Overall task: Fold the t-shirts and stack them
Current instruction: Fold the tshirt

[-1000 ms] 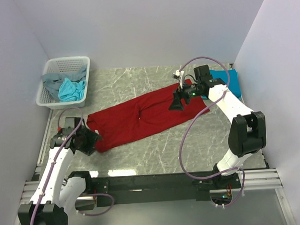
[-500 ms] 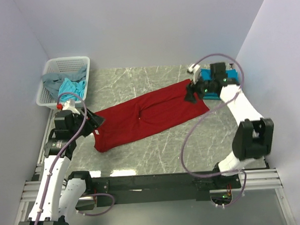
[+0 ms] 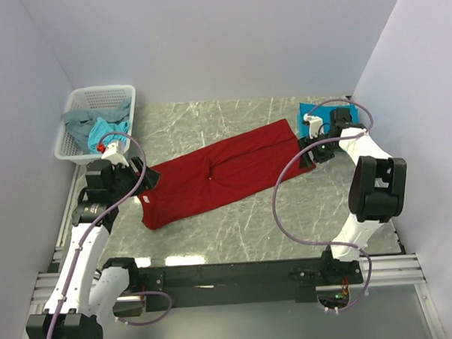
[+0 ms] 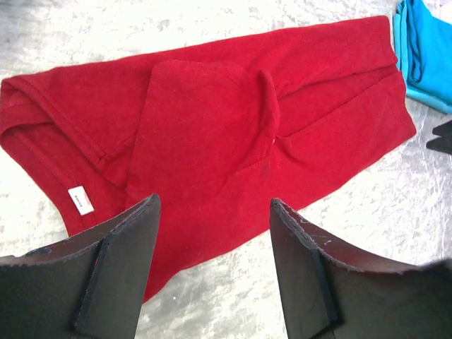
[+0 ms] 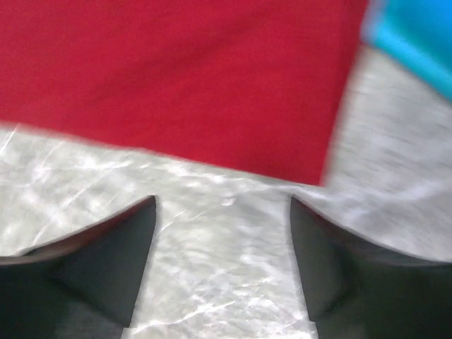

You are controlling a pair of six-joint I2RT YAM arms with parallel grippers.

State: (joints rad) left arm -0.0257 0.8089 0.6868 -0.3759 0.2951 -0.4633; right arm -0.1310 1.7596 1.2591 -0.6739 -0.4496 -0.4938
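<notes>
Near the left edge, left gripper [image 3: 142,181] gapes empty over the mid-desk dark red t-shirt [image 3: 219,173]; right gripper [image 3: 306,155] wide, empty at its right end, likely readying next fold; folded teal t-shirt [image 3: 313,108] in far right corner starts the stack

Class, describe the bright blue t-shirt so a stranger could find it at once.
Find the marble table, then its far right corner. Past the end of the red t-shirt lies the blue t-shirt. Unlike the crumpled shirts in the white basket, it lies flat.
</notes>
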